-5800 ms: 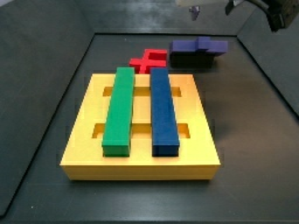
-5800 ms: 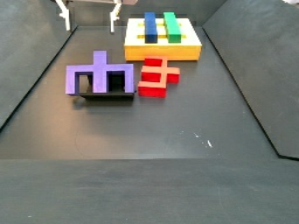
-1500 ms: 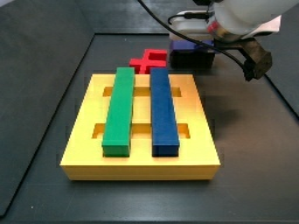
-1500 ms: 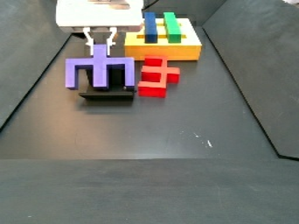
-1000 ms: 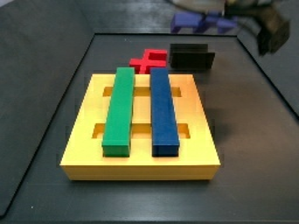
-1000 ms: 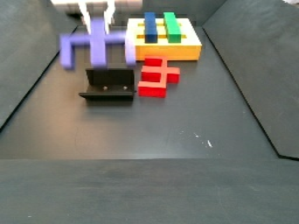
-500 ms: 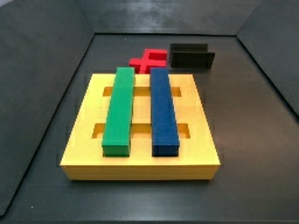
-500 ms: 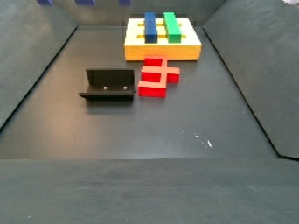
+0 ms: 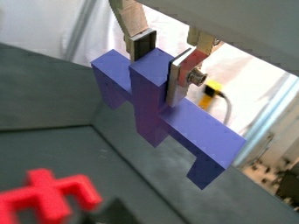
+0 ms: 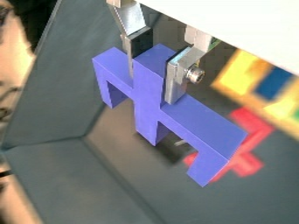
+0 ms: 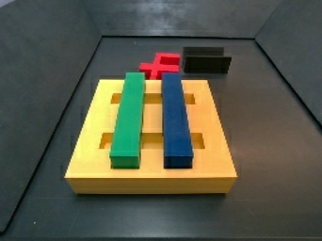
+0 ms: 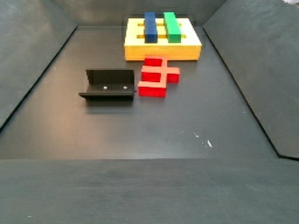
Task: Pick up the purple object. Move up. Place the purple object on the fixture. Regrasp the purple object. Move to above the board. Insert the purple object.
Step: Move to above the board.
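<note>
My gripper (image 9: 159,59) is shut on the raised middle stub of the purple object (image 9: 158,122), also seen in a wrist view (image 10: 152,109), and holds it high in the air. Gripper and piece are out of both side views. The black fixture (image 11: 208,61) stands bare on the floor beyond the board, as a side view (image 12: 107,86) also shows. A wrist view shows a dark bit of it under the piece (image 10: 176,153). The yellow board (image 11: 107,169) holds a green bar (image 11: 128,116) and a dark-blue bar (image 11: 175,116); it also appears in a side view (image 12: 187,54).
A red cross-shaped piece (image 11: 158,65) lies on the floor between the board and the fixture, also seen in a side view (image 12: 156,75) and in both wrist views (image 9: 47,194) (image 10: 247,144). Dark walls enclose the floor on all sides.
The gripper closed on the purple object on the fixture and lifted it up out of both side views. The fixture now stands bare. Nothing else has moved.
</note>
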